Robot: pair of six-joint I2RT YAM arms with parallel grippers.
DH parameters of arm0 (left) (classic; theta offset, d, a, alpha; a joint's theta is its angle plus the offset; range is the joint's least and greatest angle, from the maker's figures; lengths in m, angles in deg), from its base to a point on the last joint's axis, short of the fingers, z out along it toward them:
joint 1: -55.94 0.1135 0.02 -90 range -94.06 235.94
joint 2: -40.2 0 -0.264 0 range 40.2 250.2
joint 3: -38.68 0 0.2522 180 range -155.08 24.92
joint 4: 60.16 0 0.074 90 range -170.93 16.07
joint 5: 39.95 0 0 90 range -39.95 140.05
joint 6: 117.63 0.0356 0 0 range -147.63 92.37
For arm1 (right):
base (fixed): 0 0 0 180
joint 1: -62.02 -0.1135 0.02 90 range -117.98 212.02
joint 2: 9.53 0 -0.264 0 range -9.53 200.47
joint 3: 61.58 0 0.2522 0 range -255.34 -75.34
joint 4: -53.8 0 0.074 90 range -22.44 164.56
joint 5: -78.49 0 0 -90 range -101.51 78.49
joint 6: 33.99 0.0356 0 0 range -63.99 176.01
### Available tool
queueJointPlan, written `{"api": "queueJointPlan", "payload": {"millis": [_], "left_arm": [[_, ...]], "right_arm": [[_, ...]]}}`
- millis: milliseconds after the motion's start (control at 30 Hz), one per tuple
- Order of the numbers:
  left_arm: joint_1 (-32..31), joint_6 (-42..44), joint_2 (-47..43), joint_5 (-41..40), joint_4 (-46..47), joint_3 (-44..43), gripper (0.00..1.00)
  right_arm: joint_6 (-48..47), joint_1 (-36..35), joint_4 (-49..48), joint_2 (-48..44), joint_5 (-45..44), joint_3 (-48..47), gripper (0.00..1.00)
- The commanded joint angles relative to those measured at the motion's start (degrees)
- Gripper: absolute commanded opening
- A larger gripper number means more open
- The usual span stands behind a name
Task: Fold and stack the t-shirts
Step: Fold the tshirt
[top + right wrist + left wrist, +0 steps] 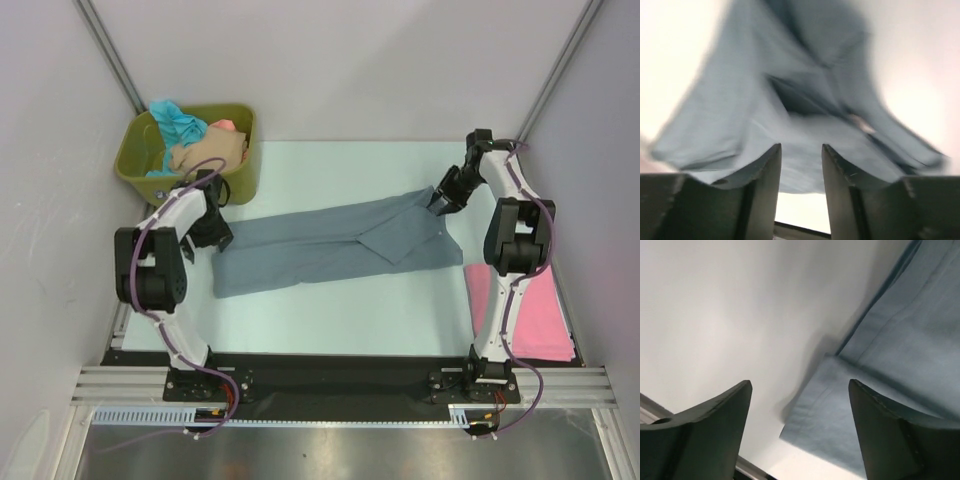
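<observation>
A slate grey-blue t-shirt (320, 245) lies as a long folded band across the pale table (330, 310), with one flap turned over near its right end. My left gripper (218, 238) hovers at the shirt's left end. In the left wrist view its jaws (800, 385) stand wide apart, and the shirt's corner (840, 410) lies flat below them, not gripped. My right gripper (438, 205) is at the shirt's right end. The right wrist view is blurred and shows that gripper (801, 146) partly open over the cloth edge (790, 75), holding nothing. A folded pink t-shirt (530, 310) rests at the right.
An olive-green tub (135, 165) stands at the back left, just behind the left arm. It holds a teal shirt (178, 120), a beige one (205, 152) and a bit of salmon (226, 125). Grey walls close in both sides. The black base rail (330, 375) runs along the near edge.
</observation>
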State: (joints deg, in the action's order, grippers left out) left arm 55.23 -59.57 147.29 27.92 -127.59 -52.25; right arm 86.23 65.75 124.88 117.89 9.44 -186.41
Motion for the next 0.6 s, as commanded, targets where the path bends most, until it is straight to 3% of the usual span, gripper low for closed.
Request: {"api": "queueJointPlan", "payload": {"millis": [0,33,133,367,467,567], "left_arm": [[0.01,-3.2,-11.36,-1.25,-3.72,2.18,0.86],[0.01,-3.73,-13.38,-0.2,-3.81,4.89,0.87],[0.01,-5.84,-19.97,5.33,-3.2,11.74,0.82],[0.01,-10.15,-25.97,16.32,1.55,22.67,0.76],[0.01,-13.13,-25.44,20.8,3.56,25.83,0.77],[0.01,-14.9,-25.0,20.11,5.15,27.86,0.77]], "right_arm": [[-7.18,0.67,8.42,-4.88,-15.3,-0.75,0.44],[-8.06,0.75,8.25,-6.72,-19.15,3.36,0.51],[-8.07,1.19,5.62,-15.42,-18.59,15.03,0.57],[-1.23,2.77,-2.12,-26.6,-10.85,33.7,0.57],[1.77,3.92,-5.19,-29.41,-10.05,37.31,0.56],[3.62,4.27,-7.66,-29.33,-7.25,38.99,0.53]]}}
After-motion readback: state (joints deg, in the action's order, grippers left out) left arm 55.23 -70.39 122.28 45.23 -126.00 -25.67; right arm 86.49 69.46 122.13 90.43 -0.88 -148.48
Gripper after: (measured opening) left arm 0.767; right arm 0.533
